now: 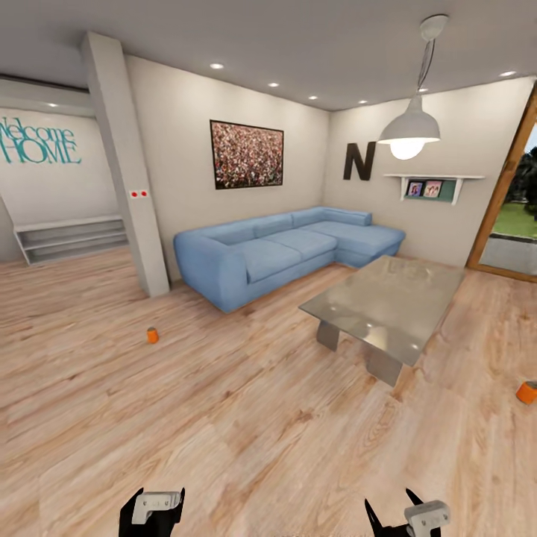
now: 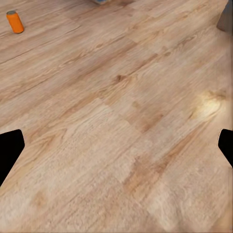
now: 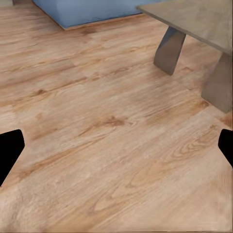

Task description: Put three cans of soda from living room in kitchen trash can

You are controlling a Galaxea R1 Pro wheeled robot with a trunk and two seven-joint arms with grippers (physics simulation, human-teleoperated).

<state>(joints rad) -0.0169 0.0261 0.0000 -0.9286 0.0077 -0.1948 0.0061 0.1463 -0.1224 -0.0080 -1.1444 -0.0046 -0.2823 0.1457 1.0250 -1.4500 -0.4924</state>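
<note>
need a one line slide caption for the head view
Living room with blue sofa, glass table and two orange soda cans standing apart on the wood floor.

Ahead of my left end effector (image 1: 153, 514) and my right end effector (image 1: 406, 514) the wood floor (image 1: 224, 418) lies open, with wide passage toward the orange can (image 1: 152, 335) standing alone near the pillar (image 1: 127, 164). The glass-topped bench (image 1: 388, 302) blocks the right-centre on its two grey legs (image 3: 170, 48), and the blue sofa (image 1: 283, 250) closes off the far side. Another orange can (image 1: 527, 391) sits on open floor right of the bench.
</note>
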